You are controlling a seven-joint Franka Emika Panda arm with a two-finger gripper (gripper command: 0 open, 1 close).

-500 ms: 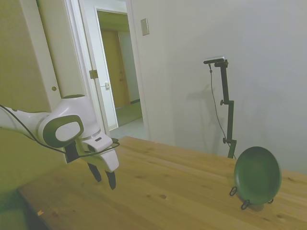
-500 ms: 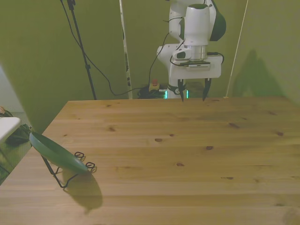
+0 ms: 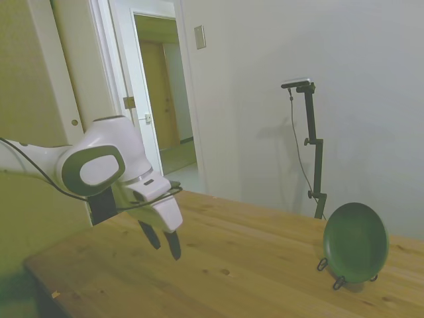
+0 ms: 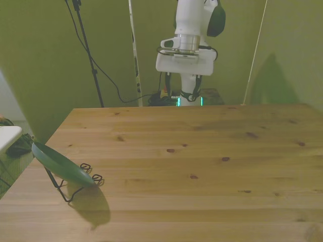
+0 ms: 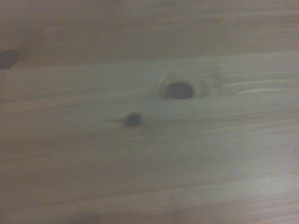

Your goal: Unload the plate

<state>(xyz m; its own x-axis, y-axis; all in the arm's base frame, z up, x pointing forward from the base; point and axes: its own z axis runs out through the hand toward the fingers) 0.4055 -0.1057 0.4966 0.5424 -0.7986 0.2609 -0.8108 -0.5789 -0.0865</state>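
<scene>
**My gripper is apart from the plate**

Under my wrist I see only blurred wood with dark knots (image 5: 179,89). My gripper (image 3: 164,240) hangs above the table (image 3: 252,265), its two fingers spread with a gap between them and holding nothing. Well apart from it, the dark green plate (image 3: 355,242) stands tilted in a thin black wire stand (image 4: 68,189), near the table edge at the front view's left.
</scene>
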